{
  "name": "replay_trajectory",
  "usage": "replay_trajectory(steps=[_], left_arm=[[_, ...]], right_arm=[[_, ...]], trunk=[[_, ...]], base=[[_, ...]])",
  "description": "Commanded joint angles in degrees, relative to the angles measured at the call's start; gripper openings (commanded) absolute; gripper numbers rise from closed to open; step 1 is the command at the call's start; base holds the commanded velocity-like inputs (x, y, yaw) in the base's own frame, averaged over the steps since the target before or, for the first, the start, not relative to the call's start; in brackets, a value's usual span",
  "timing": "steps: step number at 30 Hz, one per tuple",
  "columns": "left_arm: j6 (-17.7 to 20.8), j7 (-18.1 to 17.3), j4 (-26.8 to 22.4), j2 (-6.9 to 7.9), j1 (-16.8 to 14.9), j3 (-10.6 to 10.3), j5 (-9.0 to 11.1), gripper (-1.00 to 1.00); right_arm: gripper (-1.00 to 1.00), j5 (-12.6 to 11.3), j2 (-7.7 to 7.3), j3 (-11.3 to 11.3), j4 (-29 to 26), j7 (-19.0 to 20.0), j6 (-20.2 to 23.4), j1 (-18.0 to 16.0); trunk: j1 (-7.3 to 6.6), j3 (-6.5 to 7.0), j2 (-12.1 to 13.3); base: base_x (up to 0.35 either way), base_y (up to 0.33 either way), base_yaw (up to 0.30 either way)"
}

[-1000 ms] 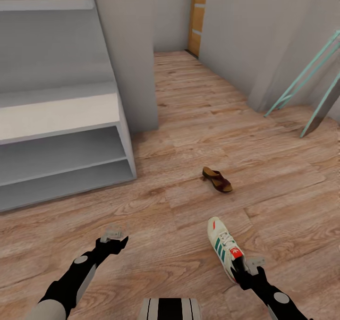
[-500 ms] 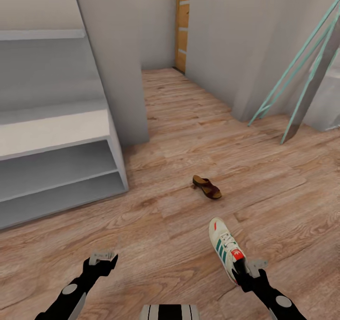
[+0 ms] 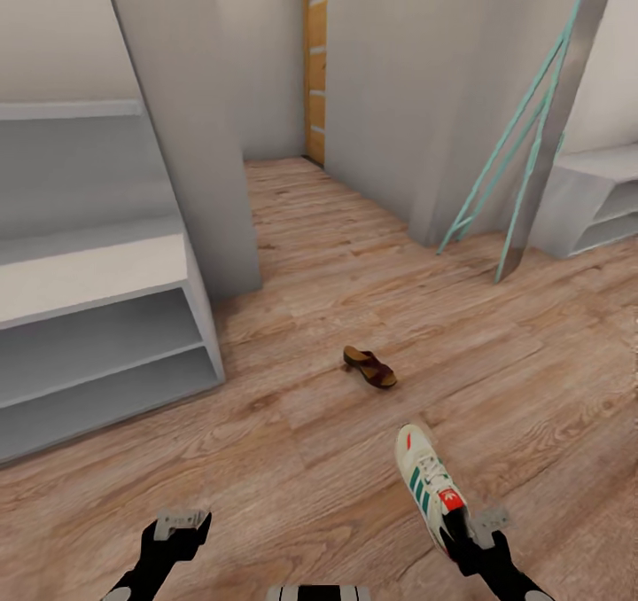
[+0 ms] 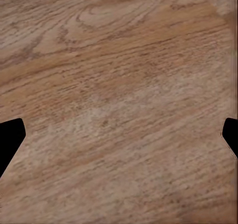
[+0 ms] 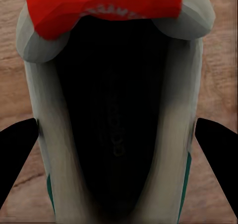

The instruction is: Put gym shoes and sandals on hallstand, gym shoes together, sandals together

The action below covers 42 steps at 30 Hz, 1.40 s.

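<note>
Two arms reach low; right claw (image 3: 468,532) grips a gym shoe (image 3: 429,483); left claw (image 3: 182,523) spread, empty.

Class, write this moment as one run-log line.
right gripper: shut on white green-striped gym shoe | left gripper: open, empty | brown leather sandal: on wood floor | grey hallstand: no shoes

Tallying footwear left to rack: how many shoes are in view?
2: a gym shoe at the right gripper, and a sandal on the floor beyond it. Others may be out of frame.
</note>
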Motion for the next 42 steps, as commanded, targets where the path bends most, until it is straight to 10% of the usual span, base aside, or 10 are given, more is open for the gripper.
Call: replay_trajectory(steps=[1,10,14,21,42], left_arm=[[-0.25,-0.53,0.01,0.01,0.39,0.32,0.22,1.0],[-2.49,-0.56,0.03,0.2,3.38,3.09,0.07,1.0],[-3.09,-0.61,0.32,0.12,3.61,3.65,-0.06,1.0],[-3.21,-0.59,1.13,0.1,3.64,3.71,-0.01,1.0],[-3.22,-0.68,1.33,-0.2,3.65,3.57,-0.24,1.0]], right_arm=[[-1.0,0.47,0.02,-0.1,0.8,0.07,-1.22,-0.01],[-1.0,-0.15,0.17,-0.17,7.4,0.0,-7.96,0.1],[-1.0,-5.74,0.2,-0.18,7.98,0.02,-8.21,0.1],[-1.0,-8.95,0.2,-0.09,8.11,0.02,-8.19,0.1],[-1.0,-9.34,0.29,0.0,8.23,0.0,-8.18,0.1]], trunk=[[-0.03,0.28,0.0],[-0.27,3.02,0.12],[-0.37,4.24,0.18],[-0.55,6.34,0.27],[-4.0,11.79,6.37]], base=[[0.0,0.0,-0.163],[0.0,0.0,-0.162],[0.0,0.0,-0.161],[0.0,0.0,-0.187],[0.0,0.0,-0.215]])
